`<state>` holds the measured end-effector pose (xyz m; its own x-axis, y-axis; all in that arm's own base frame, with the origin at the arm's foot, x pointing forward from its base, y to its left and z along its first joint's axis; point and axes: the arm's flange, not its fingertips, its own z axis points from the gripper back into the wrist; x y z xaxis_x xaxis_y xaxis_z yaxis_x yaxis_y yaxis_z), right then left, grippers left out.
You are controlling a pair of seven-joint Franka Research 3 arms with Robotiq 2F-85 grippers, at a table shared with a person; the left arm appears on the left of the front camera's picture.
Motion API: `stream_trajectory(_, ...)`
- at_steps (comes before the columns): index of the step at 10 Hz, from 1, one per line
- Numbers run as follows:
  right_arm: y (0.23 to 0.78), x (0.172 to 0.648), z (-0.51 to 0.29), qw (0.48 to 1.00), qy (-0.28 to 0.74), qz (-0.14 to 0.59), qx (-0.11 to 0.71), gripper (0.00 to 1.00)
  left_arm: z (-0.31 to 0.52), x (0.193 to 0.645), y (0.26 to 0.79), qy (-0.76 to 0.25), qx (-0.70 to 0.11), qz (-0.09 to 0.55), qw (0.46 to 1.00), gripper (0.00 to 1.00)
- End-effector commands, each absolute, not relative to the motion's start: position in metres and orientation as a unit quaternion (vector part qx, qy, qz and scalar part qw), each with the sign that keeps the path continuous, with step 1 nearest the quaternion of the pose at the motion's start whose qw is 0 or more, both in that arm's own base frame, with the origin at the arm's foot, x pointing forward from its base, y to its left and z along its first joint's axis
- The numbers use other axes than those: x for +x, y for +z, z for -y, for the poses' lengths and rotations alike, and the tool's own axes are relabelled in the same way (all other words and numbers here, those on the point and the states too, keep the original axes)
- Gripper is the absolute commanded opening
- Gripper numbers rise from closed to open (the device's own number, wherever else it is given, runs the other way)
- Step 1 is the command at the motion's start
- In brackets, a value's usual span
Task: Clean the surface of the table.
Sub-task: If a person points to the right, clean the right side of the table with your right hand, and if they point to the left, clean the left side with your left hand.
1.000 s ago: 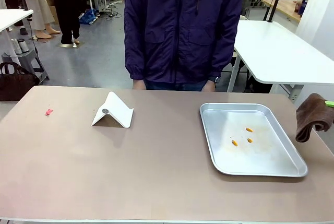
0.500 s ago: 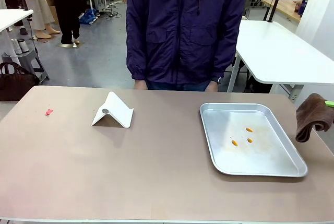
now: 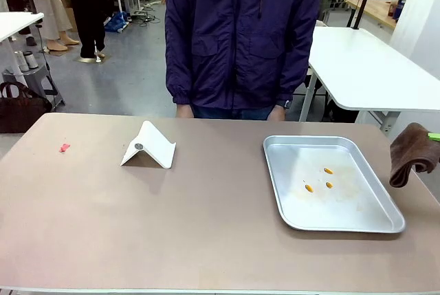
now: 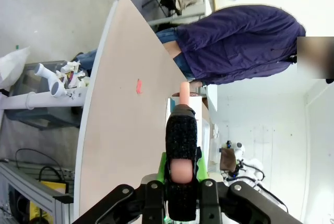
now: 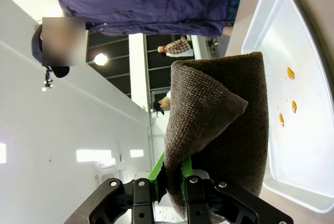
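Only the person (image 3: 240,34) shifts slightly; the table (image 3: 206,240) before the robot stays untouched. Left gripper (image 4: 181,174) clamps a black tool (image 4: 181,135), right gripper (image 5: 172,182) a brown cloth (image 5: 219,119) at the right edge; wiping is not begun.

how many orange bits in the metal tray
3, near the middle of the metal tray: one orange bit farthest from the robot, another just nearer, a third toward the robot's left. None looks hidden.

On table (image 3: 206,240), apparent stand (image 3: 150,147) left, tray (image 3: 357,205) right
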<state>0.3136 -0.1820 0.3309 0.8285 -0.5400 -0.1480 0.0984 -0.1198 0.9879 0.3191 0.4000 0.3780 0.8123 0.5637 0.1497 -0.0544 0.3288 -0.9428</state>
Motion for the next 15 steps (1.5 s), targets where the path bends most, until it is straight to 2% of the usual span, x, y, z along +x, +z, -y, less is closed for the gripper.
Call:
stream_trajectory(1,0.336,0.314,0.182,0.64,-0.244,0.161,0.711,0.0,-0.376,0.345,0.383,0.15,-0.53,0.215,0.807,0.22)
stream_trajectory(6,0.336,0.314,0.182,0.64,-0.244,0.161,0.711,0.0,-0.337,0.424,0.367,0.085,-0.48,0.148,0.861,0.22)
stream_trajectory(10,0.336,0.314,0.182,0.64,-0.244,0.161,0.711,0.0,-0.331,0.463,0.336,0.097,-0.439,0.18,0.875,0.22)
stream_trajectory(15,0.336,0.314,0.182,0.64,-0.244,0.161,0.711,0.0,-0.332,0.485,0.321,0.131,-0.441,0.197,0.866,0.22)
